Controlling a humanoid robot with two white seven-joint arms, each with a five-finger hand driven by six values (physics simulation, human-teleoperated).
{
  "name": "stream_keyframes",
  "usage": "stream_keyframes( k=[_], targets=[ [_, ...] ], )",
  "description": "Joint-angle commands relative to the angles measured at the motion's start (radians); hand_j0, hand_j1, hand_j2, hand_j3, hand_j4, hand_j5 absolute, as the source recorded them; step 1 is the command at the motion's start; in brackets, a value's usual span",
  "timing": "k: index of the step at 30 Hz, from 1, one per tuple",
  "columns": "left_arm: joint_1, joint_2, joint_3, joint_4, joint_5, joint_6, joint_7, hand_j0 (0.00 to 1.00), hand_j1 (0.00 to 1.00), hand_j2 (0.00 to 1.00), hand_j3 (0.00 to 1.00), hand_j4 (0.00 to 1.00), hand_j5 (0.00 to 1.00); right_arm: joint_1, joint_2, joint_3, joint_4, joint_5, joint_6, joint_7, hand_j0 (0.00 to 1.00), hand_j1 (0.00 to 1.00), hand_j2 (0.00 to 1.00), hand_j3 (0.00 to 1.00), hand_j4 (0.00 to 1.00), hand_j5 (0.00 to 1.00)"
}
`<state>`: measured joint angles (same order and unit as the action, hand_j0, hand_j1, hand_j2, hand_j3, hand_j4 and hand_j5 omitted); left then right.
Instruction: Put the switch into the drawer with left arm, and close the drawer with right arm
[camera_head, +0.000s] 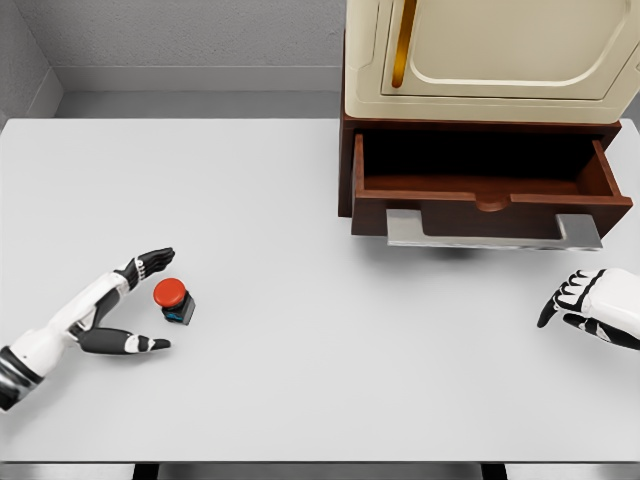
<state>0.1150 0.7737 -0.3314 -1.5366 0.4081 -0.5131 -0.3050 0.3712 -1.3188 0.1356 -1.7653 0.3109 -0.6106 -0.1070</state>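
Near the counter's (300, 400) left edge, the left robot hand (135, 305) lies spread wide, fingers flanking the switch (173, 298) without touching it. The right robot hand (590, 300), relaxed and empty, waits at the right edge. Beyond, the drawer (480, 185) stands open. A shallow pinch on the rounded red cap could let the switch slip.

Light: bright, even, diffuse, seemingly from above.
Shadows: soft dark patch on the bench (300, 400) under the drawer (490, 185) front; drawer interior dim.
Glare: none; the bench is near white.
Focus: sharp throughout, no edge distortion.
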Motion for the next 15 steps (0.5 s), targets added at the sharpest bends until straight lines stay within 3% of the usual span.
stream_keyframes(
  k=[1,7,15],
  targets=[
    [0.0,0.033,0.0,-0.039,0.008,0.028,-0.002,0.98,0.98,0.98,0.98,0.98,0.98,0.0,-0.002,-0.001,0.0,-0.004,0.0,0.0,0.5,0.5,0.5,0.5,0.5,0.5],
    [-0.005,0.059,0.0,-0.06,0.008,0.062,-0.002,0.89,0.89,0.89,0.89,0.89,0.89,0.0,-0.002,-0.001,0.0,-0.006,0.0,0.0,0.5,0.5,0.5,0.5,0.5,0.5],
    [-0.014,0.044,-0.003,-0.054,-0.002,0.146,-0.003,0.88,0.88,0.88,0.88,0.88,0.88,0.0,-0.003,-0.001,0.0,-0.006,0.0,0.0,0.5,0.5,0.5,0.5,0.5,0.5]
  ],
)
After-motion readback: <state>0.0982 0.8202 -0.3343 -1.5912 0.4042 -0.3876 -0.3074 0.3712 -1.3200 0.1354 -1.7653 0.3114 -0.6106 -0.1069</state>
